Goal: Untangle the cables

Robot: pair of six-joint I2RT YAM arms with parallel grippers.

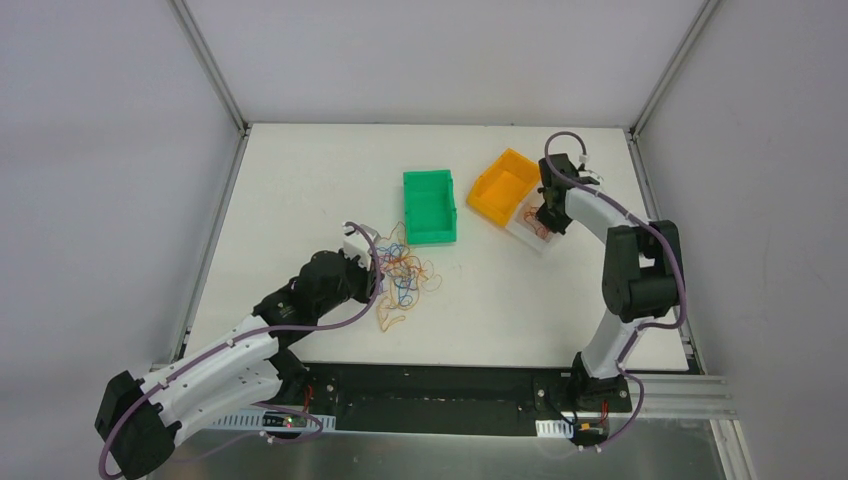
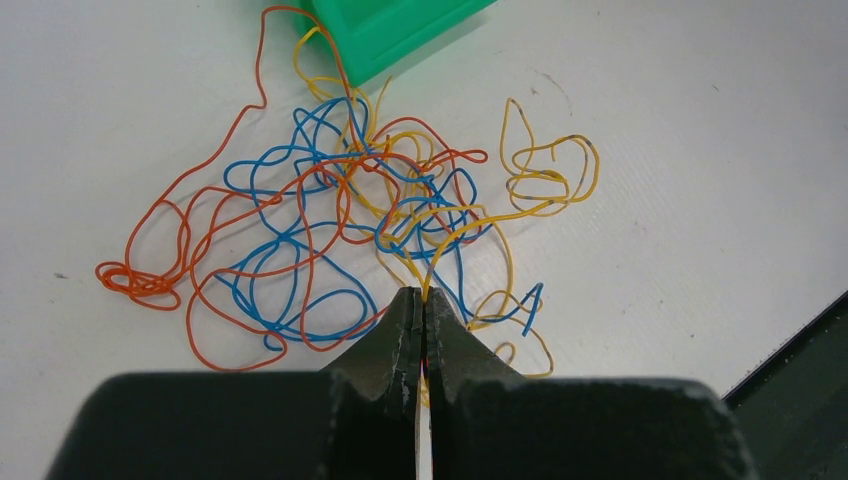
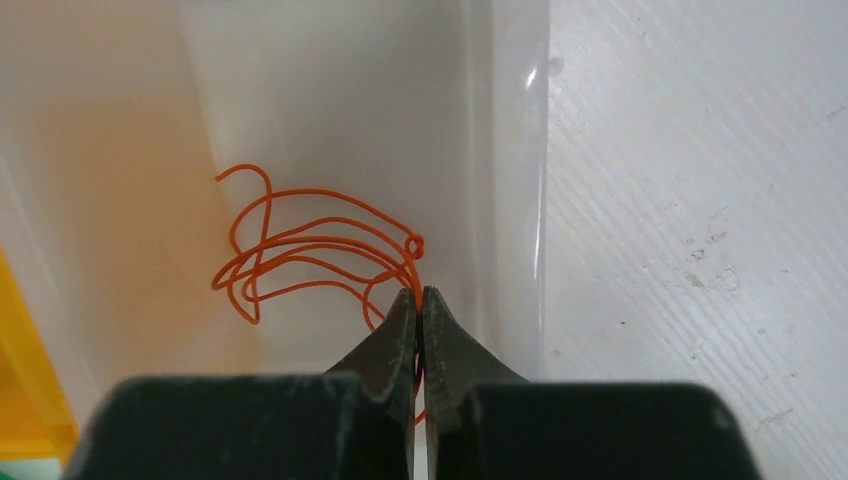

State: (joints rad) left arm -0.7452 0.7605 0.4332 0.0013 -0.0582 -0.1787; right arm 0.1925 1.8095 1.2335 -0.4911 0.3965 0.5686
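A tangle of thin orange, blue and yellow cables lies on the white table, left of centre in the top view. My left gripper is shut at the tangle's near edge, pinching a yellow cable that runs out from between the tips. My right gripper is shut on an orange cable whose loops hang inside a clear bin. In the top view the right gripper is over that clear bin.
A green bin stands just behind the tangle; its corner shows in the left wrist view. An orange bin sits beside the clear bin. The table's front edge shows at the left wrist view's lower right.
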